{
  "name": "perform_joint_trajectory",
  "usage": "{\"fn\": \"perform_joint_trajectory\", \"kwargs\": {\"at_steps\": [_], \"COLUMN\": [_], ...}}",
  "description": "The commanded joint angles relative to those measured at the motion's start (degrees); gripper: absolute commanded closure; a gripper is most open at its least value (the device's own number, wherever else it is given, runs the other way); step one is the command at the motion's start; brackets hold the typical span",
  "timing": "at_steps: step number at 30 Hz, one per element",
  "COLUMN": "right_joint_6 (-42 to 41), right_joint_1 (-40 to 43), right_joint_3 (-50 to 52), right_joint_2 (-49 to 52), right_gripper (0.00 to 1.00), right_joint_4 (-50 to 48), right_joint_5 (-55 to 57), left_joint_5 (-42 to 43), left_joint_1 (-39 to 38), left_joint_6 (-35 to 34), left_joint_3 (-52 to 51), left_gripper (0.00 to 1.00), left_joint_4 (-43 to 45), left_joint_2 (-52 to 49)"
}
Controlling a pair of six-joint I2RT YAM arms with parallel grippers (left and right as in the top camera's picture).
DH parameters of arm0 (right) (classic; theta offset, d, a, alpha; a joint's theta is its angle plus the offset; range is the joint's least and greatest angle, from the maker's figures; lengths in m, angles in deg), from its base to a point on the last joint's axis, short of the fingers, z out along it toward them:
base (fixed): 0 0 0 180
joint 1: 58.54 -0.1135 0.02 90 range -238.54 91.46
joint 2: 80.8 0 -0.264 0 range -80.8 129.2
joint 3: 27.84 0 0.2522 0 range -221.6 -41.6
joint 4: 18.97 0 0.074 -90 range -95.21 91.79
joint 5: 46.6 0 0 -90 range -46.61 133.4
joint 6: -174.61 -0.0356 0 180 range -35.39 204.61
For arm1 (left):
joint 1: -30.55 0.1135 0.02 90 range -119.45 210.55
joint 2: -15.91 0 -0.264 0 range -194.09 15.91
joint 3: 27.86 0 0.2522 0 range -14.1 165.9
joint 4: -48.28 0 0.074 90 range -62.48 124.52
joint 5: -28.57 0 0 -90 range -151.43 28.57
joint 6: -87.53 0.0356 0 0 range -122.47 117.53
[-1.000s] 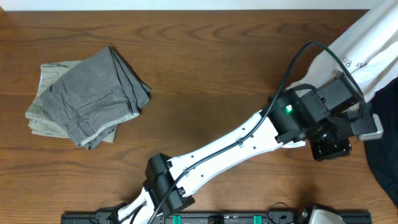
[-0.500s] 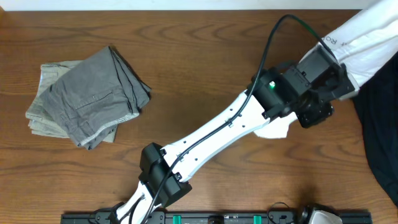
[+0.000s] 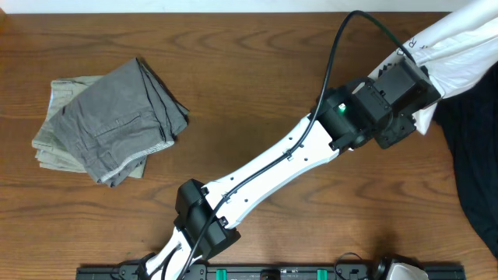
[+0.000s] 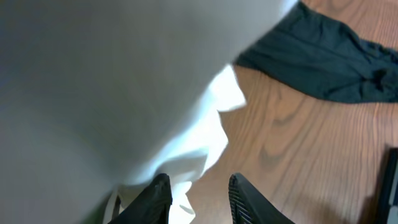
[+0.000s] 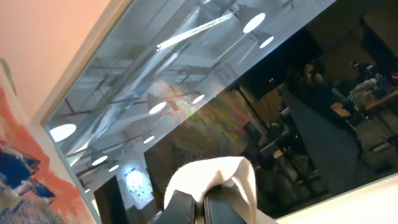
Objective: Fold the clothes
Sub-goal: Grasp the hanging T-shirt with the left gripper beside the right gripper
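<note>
The white T-shirt hangs at the far right, stretched up out of the overhead view. In the right wrist view my right gripper points up at a ceiling and is shut on a fold of the T-shirt. My left gripper reaches across to the shirt's lower part. In the left wrist view the left gripper has its jaws apart, with wood showing between them. An edge of the white shirt hangs against the left finger. The black garment lies beside it.
Folded grey-khaki trousers lie at the far left of the wooden table. The black garment spreads over the table's right edge. The left arm crosses the table diagonally from the near edge.
The left gripper has swung from beside the black garment towards the far side, up against the hanging shirt. The shirt's lower part has shifted with it. Neither gripper's jaws changed.
</note>
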State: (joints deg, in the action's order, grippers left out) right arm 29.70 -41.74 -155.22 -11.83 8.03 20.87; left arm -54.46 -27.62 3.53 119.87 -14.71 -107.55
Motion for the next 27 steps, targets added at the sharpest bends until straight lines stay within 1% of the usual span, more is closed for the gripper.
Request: {"fn": "perform_joint_trajectory", "kwargs": {"at_steps": [1, 3, 4, 5, 8, 16, 23, 27], "right_joint_6": [1.7, 1.7, 1.7, 1.7, 1.9, 4.4, 5.5, 5.5], "right_joint_1": [-0.7, -0.7, -0.7, -0.7, -0.7, -0.7, -0.7, -0.7], "right_joint_3": [-1.1, -1.1, -1.1, -1.1, -1.1, -1.1, -1.1, -1.1], "right_joint_2": [-0.3, -0.2, 0.0, 0.0, 0.1, 0.7, 2.0, 2.9], "right_gripper": [0.99, 0.99, 0.99, 0.99, 0.98, 0.97, 0.97, 0.97], "right_joint_4": [-0.3, -0.2, -0.2, -0.2, -0.2, 0.7, 2.6, 2.6], "right_joint_5": [0.1, 0.2, 0.2, 0.2, 0.7, 2.3, 4.3, 4.5], "left_joint_5": [-1.6, -1.4, -1.0, -0.6, 0.5, 0.5, 0.5, 0.4], "left_joint_1": [0.1, 0.1, 0.1, 0.1, 0.1, 0.1, 0.3, 0.4], "left_joint_6": [-0.6, -0.6, -0.6, -0.6, -0.6, -0.6, -0.5, -0.1], "left_joint_3": [0.4, 0.4, 0.4, 0.4, 0.4, 0.4, 0.4, 0.4], "left_gripper": [0.73, 0.80, 0.81, 0.87, 0.94, 0.94, 0.94, 0.94], "left_joint_4": [0.3, 0.2, 0.3, 0.3, 0.1, -1.2, -5.2, -6.3], "left_joint_2": [0.5, 0.5, 0.5, 0.5, 0.5, 2.4, 9.1, 11.3]}}
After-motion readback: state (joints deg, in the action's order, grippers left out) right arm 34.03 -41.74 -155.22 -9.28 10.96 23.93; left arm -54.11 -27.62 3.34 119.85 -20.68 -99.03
